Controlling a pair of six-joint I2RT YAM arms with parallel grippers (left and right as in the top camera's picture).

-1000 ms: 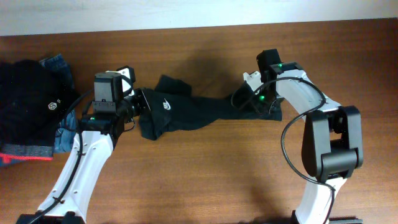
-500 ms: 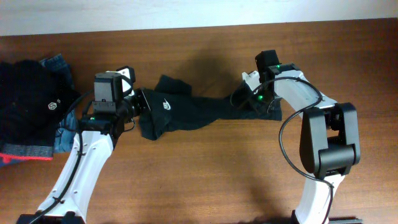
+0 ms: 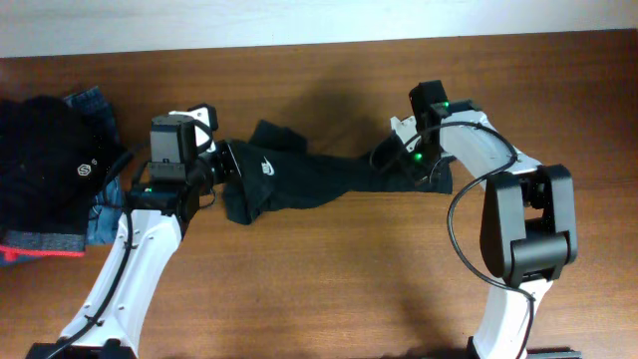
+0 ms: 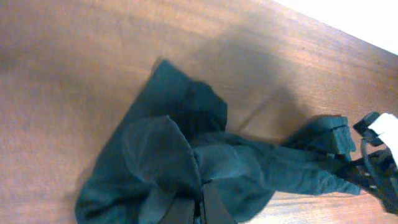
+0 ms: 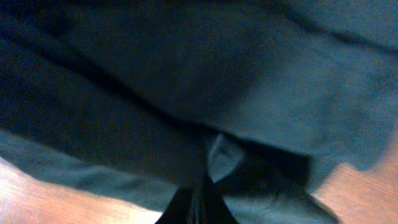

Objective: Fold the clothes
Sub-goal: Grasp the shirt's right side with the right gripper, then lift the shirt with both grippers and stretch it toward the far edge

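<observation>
Change noted: right gripper (image 3: pixel 396 157) has gone from part-open to fully closed within the last second; its jaws now pinch the right end of the black T-shirt (image 3: pixel 309 181); the right arm has barely moved; left gripper (image 3: pixel 221 166) unchanged, clamped throughout on the shirt's left portion, just beside the white swoosh logo (image 3: pixel 267 168)

Where the shirt lies: bunched and drawn out in a rope-like band across the middle of the desk (image 3: pixel 329 289), nearer the far edge than the near one, strung between the two grippers; not flat, not yet folded

What we make of it: with both ends now held, we judge the arms are set to lift or pull the cloth taut and spread it; folding proper has not begun; task early

Views compared: overhead alone shows the whole span, both arms, and the pile at the left edge, a black garment (image 3: pixel 40 150) with a round white emblem and blue jeans (image 3: pixel 95 104) showing at its edge, well apart from the work; it does not show the right jaws clearly; the right wrist view settles that: fingertips together at the bottom of frame, dark fabric caught between them, cloth filling nearly everything; the left wrist view shows folds and a loose flap heaped ahead of its closed fingers; the logo shows overhead only
</observation>
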